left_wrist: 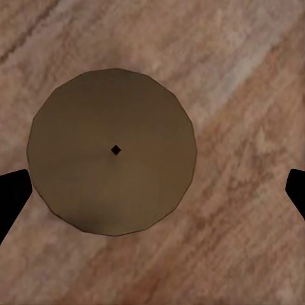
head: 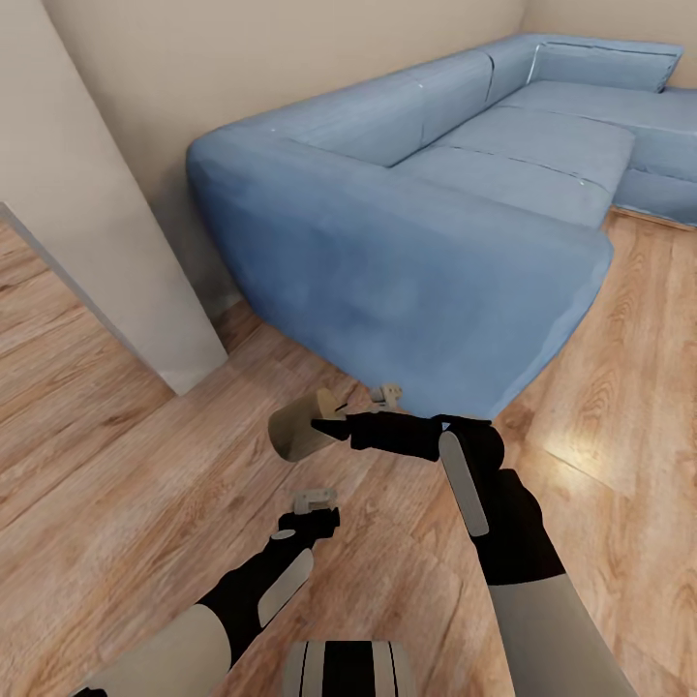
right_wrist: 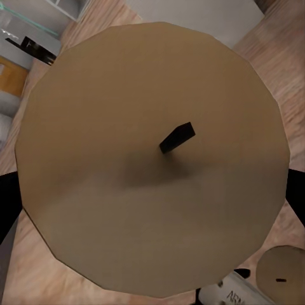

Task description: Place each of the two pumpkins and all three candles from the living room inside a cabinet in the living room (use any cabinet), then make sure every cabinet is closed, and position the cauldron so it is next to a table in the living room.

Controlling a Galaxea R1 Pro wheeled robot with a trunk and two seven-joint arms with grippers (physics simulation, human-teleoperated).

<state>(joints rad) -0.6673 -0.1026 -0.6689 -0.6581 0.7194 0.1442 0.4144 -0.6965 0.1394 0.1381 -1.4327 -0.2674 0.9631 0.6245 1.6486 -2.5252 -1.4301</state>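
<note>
Candles showed two at once. At the far left of the head view stood a pale wall corner on the wooden floor.

Right of it, low down, the left arm reached forward, and the left gripper pointed down at the boards. In the left wrist view its jaws stood wide apart, one dark fingertip at each side. The first candle stood upright on the floor between and beyond them, seen end-on with its wick as a small dark dot. No finger touched it. The head view did not let me make out this candle beneath the gripper.

Just above the left gripper, the second candle hung clear of the floor, tipped onto its side. The right gripper was clamped on it from the right. In the right wrist view this candle's flat tan end sat close to the lens, with its dark wick leaning. A black finger pressed in at either edge. At one corner of that view the first candle lay on the floor, beside a pale part of the left gripper.

Behind and to the right, a long blue sofa ran along the beige wall, its rounded arm near the right gripper.
</note>
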